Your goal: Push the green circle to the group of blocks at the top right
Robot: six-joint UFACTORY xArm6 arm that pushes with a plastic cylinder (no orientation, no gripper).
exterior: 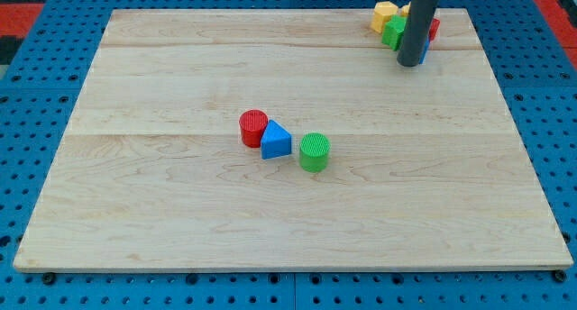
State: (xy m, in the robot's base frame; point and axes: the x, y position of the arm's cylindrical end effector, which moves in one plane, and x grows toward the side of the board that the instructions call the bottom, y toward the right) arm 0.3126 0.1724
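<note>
Green circle (315, 152), light and slidey, sits well down-left of my tip (410, 64); push its lower-left side. No fingers; probably rolls off-line.

Green circle (315, 152), upright, mid-board

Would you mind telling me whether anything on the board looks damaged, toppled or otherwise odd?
Nothing stands out. The green circle, blue triangle and red cylinder sit upright mid-board; my tip is by the top-right group.
</note>
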